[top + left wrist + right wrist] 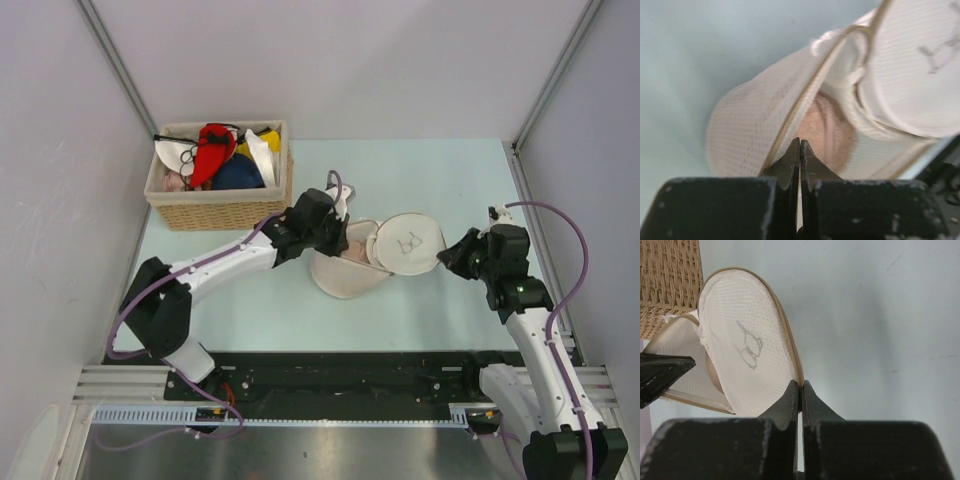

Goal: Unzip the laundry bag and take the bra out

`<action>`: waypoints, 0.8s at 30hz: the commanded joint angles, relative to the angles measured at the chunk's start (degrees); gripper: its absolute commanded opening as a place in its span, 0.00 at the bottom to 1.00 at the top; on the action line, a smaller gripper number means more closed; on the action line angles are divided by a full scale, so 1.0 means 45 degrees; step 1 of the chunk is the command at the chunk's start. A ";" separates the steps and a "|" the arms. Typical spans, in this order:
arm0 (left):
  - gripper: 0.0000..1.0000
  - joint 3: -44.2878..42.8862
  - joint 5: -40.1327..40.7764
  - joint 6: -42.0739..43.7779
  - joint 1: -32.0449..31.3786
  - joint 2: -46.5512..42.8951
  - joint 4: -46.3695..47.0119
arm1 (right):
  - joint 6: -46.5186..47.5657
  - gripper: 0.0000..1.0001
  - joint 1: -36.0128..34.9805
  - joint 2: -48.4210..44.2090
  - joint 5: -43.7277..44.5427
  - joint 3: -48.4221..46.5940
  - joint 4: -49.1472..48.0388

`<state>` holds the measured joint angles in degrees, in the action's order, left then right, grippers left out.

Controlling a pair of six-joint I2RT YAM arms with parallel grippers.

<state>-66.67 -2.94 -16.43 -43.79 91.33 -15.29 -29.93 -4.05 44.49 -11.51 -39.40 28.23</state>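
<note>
Cream mesh makes up the laundry bag (345,275). In the top view it is lying in the middle of the pale worktop (450,180), between the two arms. Its zip is already undone, and its round lid (408,243) is standing open to the right. The left claw (338,232) is shut and empty at the bag's opening. The right claw (447,257) is holding the lid's rim. A wicker basket (215,212) is sitting apart at the far left, with a red bra (212,152) and others in it.

In the left wrist view, the left claw (800,146) is pressed together and seems to be empty, just beside the zip edge of the bag (750,135). Just past its tips, something soft and pale pink is peeking out of the gap. It looks like the bra (827,130), and it is inside the bag.

In the right wrist view, the right claw (800,387) is also pressed together. It is pinching the rim of the lid (747,355), which has a small drawing on it.

So the unzipping seems done, and the taking-out step is just starting. Next, one claw will likely need to open wide, reach into the gap and pinch the pink cloth. The other claw should hold the bag down so it does not lift along with it.
</note>
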 commanded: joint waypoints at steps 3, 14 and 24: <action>0.00 -0.0964 -0.2315 -0.0627 -0.0054 -0.1017 0.0390 | 0.0265 0.00 0.0237 0.0035 0.0682 0.0044 -0.0472; 0.00 -0.2058 -0.1983 -0.0236 0.0160 -0.3067 -0.0138 | 0.0265 0.00 0.0237 0.0036 0.0604 0.0259 -0.0589; 0.00 -0.0966 -0.2740 -0.0587 0.0454 -0.2544 0.0601 | 0.0206 0.00 0.0237 -0.0023 0.0584 0.0278 -0.0570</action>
<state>-72.51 -12.73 -18.15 -43.59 78.65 -14.94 -31.05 -4.05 44.62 -15.53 -38.74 23.64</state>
